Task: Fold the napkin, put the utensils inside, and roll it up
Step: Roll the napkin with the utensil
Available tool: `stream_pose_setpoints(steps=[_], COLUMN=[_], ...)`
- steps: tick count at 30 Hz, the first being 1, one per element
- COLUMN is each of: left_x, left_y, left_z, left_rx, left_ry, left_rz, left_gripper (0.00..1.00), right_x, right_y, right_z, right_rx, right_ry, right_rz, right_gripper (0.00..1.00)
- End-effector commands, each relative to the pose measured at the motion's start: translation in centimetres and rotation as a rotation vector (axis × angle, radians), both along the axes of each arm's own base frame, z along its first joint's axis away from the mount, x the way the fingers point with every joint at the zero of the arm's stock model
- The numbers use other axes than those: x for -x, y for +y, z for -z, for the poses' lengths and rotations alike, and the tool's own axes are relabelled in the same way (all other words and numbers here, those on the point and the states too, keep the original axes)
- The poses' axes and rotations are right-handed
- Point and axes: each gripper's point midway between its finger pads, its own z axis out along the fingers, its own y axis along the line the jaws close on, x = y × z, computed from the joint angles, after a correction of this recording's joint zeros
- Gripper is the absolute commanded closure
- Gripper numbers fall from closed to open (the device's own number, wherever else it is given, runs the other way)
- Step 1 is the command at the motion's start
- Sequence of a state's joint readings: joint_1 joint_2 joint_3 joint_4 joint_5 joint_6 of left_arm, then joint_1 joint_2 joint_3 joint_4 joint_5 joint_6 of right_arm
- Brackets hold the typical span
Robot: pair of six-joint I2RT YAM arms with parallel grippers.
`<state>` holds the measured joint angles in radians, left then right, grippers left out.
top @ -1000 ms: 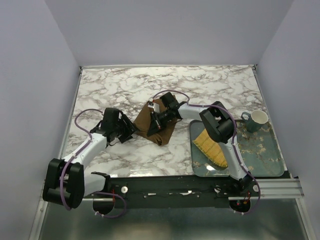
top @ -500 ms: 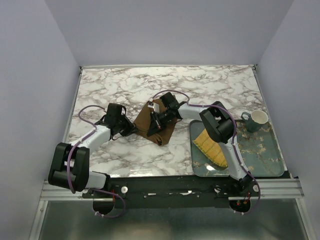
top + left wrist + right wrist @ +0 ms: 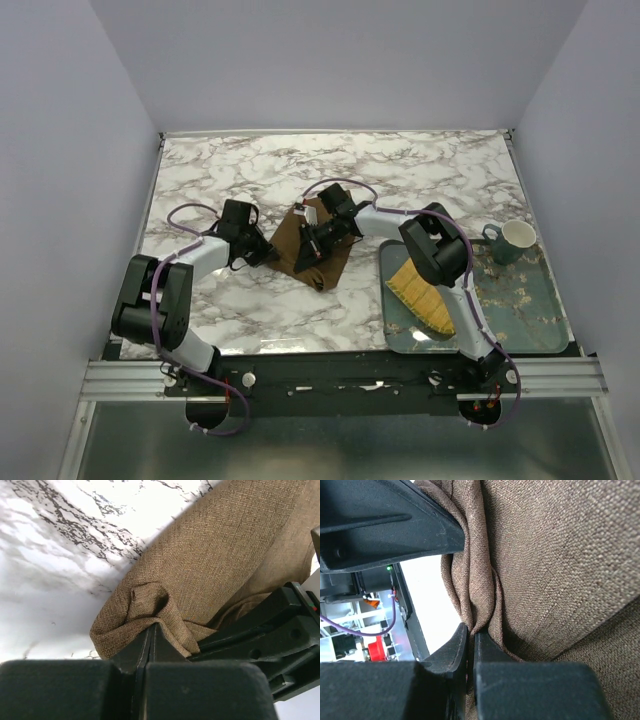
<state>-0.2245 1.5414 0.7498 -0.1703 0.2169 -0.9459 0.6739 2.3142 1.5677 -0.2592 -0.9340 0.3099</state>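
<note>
The dark brown napkin (image 3: 322, 262) lies bunched on the marble table (image 3: 400, 180), near its middle. My left gripper (image 3: 268, 254) is at the napkin's left corner, and in the left wrist view (image 3: 152, 627) it is shut on a puckered bit of the cloth (image 3: 225, 555). My right gripper (image 3: 311, 241) sits on top of the napkin. In the right wrist view (image 3: 471, 629) its jaws pinch a raised fold of the fabric (image 3: 560, 555). The two grippers are close together, each visible in the other's wrist view. The utensils are hidden.
At the right lies a teal tray (image 3: 520, 310) holding a yellow woven mat (image 3: 420, 292) and a mug (image 3: 512, 240). The right arm's elbow (image 3: 435, 250) hangs over the tray's left end. Lilac walls close in the table.
My left arm has swung forward and right to the napkin's left corner, and its jaws have shut on the cloth. The right gripper has kept its hold in place.
</note>
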Motion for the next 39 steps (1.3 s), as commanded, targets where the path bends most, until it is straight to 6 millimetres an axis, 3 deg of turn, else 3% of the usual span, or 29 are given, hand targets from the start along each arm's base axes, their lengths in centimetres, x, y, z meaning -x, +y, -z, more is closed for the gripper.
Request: stream_pose_setpoints(steps=[1,2,3,5,6,9,10,12,13,15,16,18,27,34,39], left_x=[-1.7,-1.9,-2.0,-1.5,-1.4,-0.3,0.2,1.2,2.2,2.4,3.2,3.1,2.7,1.4,1.7], left_y=[0.6,1.0,1.6,2.3,2.4,2.0,1.6,0.5,0.1,-1.1,-1.3,-2.2,-4.0,-3.5,-2.7], left_z=[-1.9,-3.6,-4.3,-5.6,-6.0,-6.6,-6.4,-6.5,-5.6,-6.0,-5.1,-5.2,-2.6,-1.5,1.1], left_rx=[-0.055,-0.073,-0.1,-0.143,-0.151,-0.123,-0.105,-0.029,-0.01,0.072,0.094,0.147,0.211,0.163,0.115], left_ry=[-0.149,-0.208,-0.23,-0.244,-0.243,-0.203,-0.186,-0.169,-0.148,-0.175,-0.152,-0.174,-0.129,-0.135,-0.066], left_rz=[0.048,0.041,0.028,0.045,0.047,0.067,0.076,0.091,0.102,0.11,0.113,0.137,0.159,0.133,0.104], left_gripper=[1.0,0.96,0.86,0.77,0.64,0.55,0.59,0.78,0.82,0.93,0.94,0.99,1.0,1.0,1.0], right_x=[-0.1,-0.1,-0.2,-0.2,-0.3,-0.3,-0.3,-0.4,-0.5,-0.5,-0.4,-0.5,-0.4,-0.3,-0.5], right_y=[-1.5,-1.6,-1.6,-1.7,-1.7,-1.7,-1.7,-1.7,-1.7,-1.7,-1.7,-1.7,-1.8,-1.7,-1.7], right_z=[4.0,4.0,4.0,4.1,4.0,4.1,4.2,4.1,4.0,3.9,3.9,3.8,3.9,3.8,3.3], right_rx=[0.137,0.138,0.142,0.152,0.154,0.16,0.163,0.168,0.167,0.167,0.169,0.169,0.176,0.168,0.165], right_ry=[0.008,0.007,0.005,0.002,-0.001,0.008,0.012,0.007,0.007,0.004,0.006,0.005,0.01,0.018,0.006], right_rz=[0.027,0.029,0.034,0.039,0.042,0.047,0.051,0.054,0.057,0.055,0.055,0.056,0.05,0.043,0.039], right_gripper=[1.0,0.99,0.99,1.0,0.99,0.99,0.99,0.99,0.99,0.99,0.99,0.99,0.99,0.99,0.99])
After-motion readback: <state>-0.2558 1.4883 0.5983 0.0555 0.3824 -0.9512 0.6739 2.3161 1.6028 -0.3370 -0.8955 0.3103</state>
